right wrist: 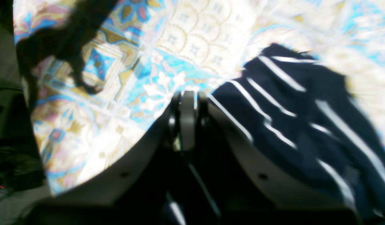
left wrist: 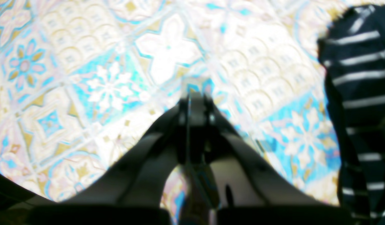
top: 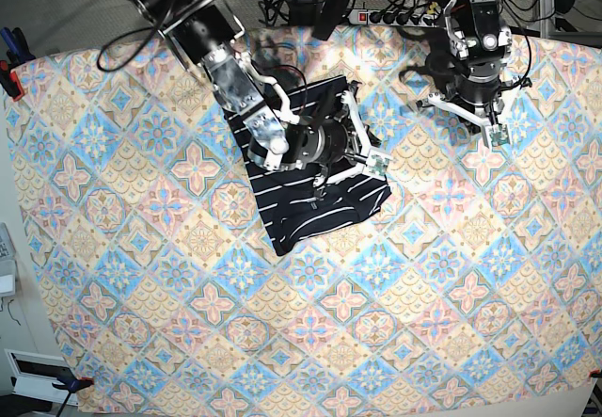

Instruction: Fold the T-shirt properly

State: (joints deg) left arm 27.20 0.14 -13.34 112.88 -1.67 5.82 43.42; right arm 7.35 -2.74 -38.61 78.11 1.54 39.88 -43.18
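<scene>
Here the T-shirt [top: 315, 168] lies folded into a compact dark striped block on the patterned cloth [top: 188, 323] covering the desk, left of centre and toward the far side. The right end effector [top: 376, 161] hangs over the shirt's right edge with its 2 fingers pressed together, and whether any fabric is caught between them cannot be told. The left end effector [top: 496, 135] sits well apart to the right above bare cloth, clenched on nothing, with the shirt showing only at its camera's right margin.
</scene>
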